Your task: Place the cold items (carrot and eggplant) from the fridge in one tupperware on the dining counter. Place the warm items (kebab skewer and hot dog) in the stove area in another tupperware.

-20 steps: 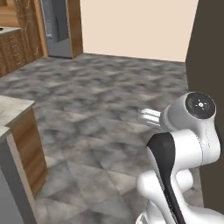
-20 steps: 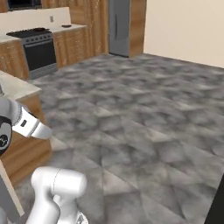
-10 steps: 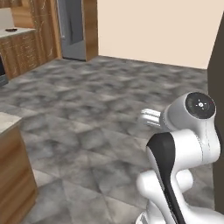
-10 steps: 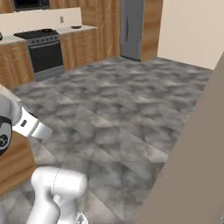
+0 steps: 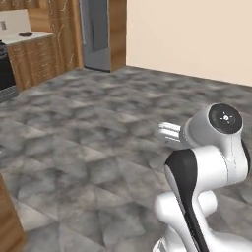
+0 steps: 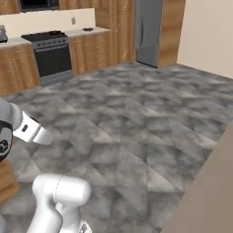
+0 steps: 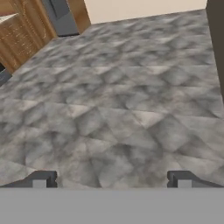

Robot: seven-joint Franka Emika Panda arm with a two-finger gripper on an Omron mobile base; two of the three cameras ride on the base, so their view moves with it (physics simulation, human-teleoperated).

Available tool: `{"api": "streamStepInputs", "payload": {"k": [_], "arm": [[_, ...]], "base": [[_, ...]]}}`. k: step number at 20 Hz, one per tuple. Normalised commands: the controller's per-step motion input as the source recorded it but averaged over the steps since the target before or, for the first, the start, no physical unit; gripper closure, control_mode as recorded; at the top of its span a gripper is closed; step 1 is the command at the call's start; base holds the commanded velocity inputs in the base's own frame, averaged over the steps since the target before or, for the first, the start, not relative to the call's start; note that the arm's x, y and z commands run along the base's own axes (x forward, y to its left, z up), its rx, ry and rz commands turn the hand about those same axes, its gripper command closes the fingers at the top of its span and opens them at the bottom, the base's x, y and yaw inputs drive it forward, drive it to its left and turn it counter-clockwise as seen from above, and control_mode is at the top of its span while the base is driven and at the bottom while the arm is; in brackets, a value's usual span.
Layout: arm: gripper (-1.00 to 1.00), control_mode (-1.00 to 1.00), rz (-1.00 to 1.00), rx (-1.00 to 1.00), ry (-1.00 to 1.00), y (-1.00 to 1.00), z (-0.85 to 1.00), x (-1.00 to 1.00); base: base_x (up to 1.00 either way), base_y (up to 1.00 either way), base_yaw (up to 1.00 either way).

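My gripper [image 7: 111, 179] is open, with nothing between its two dark fingertips [image 7: 41, 179]; it looks down over bare grey stone floor. The grey fridge [image 5: 96, 34] [image 6: 148, 32] [image 7: 61, 15] stands shut at the far wall between wooden panels. The stove [image 6: 52, 57] sits in the wooden cabinet run to its left, with a dark pan [image 6: 54, 32] on top. The carrot, eggplant, kebab skewer, hot dog, tupperware and dining counter are out of view. My white arm [image 5: 206, 162] is folded close over the base.
Wooden cabinets with a light countertop [image 5: 29, 54] [image 6: 91, 45] run along the far left. A wooden cabinet side [image 5: 7, 221] [image 6: 4, 177] stands close on my left. A beige wall [image 6: 209, 191] and a dark panel [image 7: 216, 35] are near on the right. Open floor [image 5: 98, 138] lies ahead.
The whole picture has shifted: the base has moved, so the fridge and the stove have slid rightward and the near counter has slipped toward the left edge. The arm's pose and open gripper are unchanged.
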Motion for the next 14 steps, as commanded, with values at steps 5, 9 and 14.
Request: {"api": "streamStepInputs", "payload": {"k": [5,9,14], "arm": [[-1.00,1.00,0.00,0.00,0.00,0.00,0.00,0.00],[-1.00,1.00,0.00,0.00,0.00,0.00,0.00,0.00],[-1.00,1.00,0.00,0.00,0.00,0.00,0.00,0.00]], "base": [[0.90,-0.40,0.28],[0.88,-0.29,0.29],[0.84,-0.29,0.30]]}}
